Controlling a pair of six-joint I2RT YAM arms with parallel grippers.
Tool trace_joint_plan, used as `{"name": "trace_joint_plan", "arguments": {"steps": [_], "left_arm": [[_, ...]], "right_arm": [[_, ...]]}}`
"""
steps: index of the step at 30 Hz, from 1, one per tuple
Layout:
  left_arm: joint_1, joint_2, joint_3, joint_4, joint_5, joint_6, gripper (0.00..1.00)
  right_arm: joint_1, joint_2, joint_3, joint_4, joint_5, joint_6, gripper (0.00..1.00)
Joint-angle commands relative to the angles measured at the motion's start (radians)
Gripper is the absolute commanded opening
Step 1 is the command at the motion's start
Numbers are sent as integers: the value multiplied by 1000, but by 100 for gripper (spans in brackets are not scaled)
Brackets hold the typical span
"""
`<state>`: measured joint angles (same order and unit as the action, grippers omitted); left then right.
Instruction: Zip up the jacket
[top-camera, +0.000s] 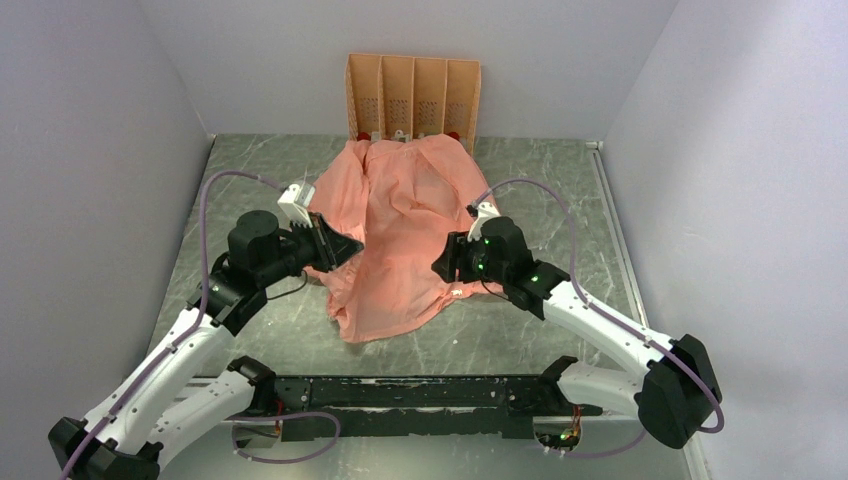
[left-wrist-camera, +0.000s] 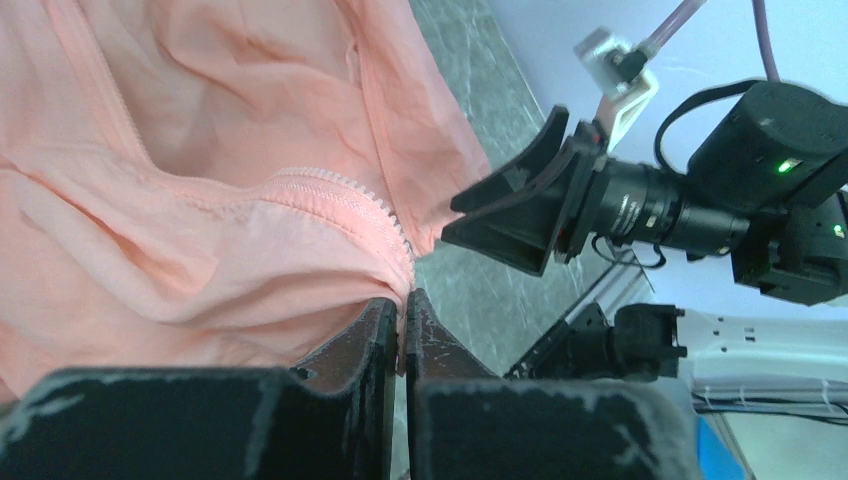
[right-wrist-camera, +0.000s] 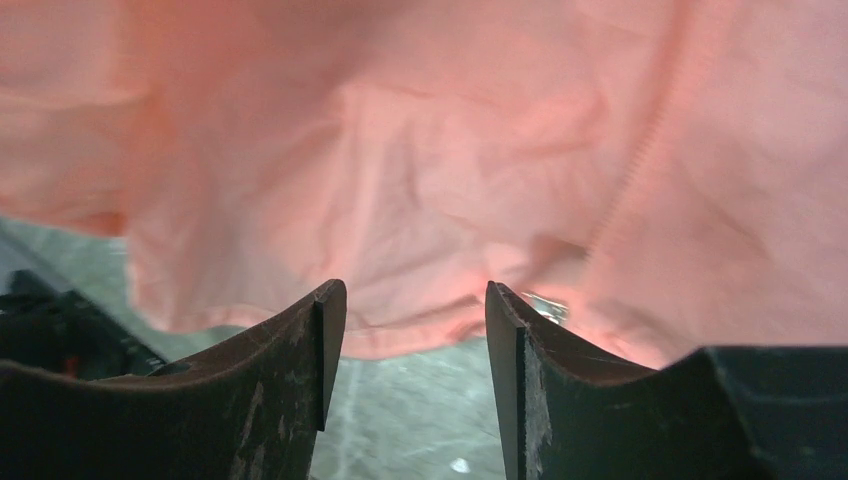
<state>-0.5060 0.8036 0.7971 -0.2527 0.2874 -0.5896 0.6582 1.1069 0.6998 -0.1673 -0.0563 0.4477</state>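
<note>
**A:** Surface and room first.

**B:** The table (top-camera: 560, 185) is dark grey-green with pale veins, like stone. Plain pale walls (top-camera: 100, 120) close it in on the left, right and back. An orange perforated rack (top-camera: 412, 95) with four slots stands upright against the back wall, about centred.

**A:** Where is the jacket?

**B:** The jacket (top-camera: 400, 215) lies mid-table between the two arms, with its far edge at the foot of the rack. It spreads wider than the rack.

**A:** Appearance?

**B:** Salmon-pink, thin, soft and heavily creased. It is bunched rather than flat, with folds running front to back and a loose flap reaching toward the near edge. A zipper (left-wrist-camera: 340, 195) with matching pink teeth runs along one edge. In the left wrist view it curves down to the fingertips. I cannot tell whether it is zipped along its length.

**A:** Left gripper?

**B:** The left gripper (left-wrist-camera: 402, 300) has its jaws pressed together, pinching the jacket's edge right where the zipper ends. The fabric rises in a ridge from that point.

**A:** Right gripper?

**B:** The right gripper (right-wrist-camera: 415, 300) stands partly open, with a clear gap between the jaws and nothing in it. Its tips sit over the fabric just inside the jacket's hem, on the side nearer the right arm, and bare table shows below the gap. A small shiny bit (right-wrist-camera: 545, 305) sits at the hem just beside one finger, too blurred to name.
</note>
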Motion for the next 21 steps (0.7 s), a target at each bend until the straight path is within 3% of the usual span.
{"name": "trace_joint_plan", "arguments": {"steps": [1, 21], "left_arm": [[11, 14, 106, -85, -78, 94, 8], [13, 45, 110, -136, -152, 206, 8]], "right_arm": [[-4, 12, 12, -147, 204, -28, 56], [27, 168, -33, -141, 345, 160, 59]]}}
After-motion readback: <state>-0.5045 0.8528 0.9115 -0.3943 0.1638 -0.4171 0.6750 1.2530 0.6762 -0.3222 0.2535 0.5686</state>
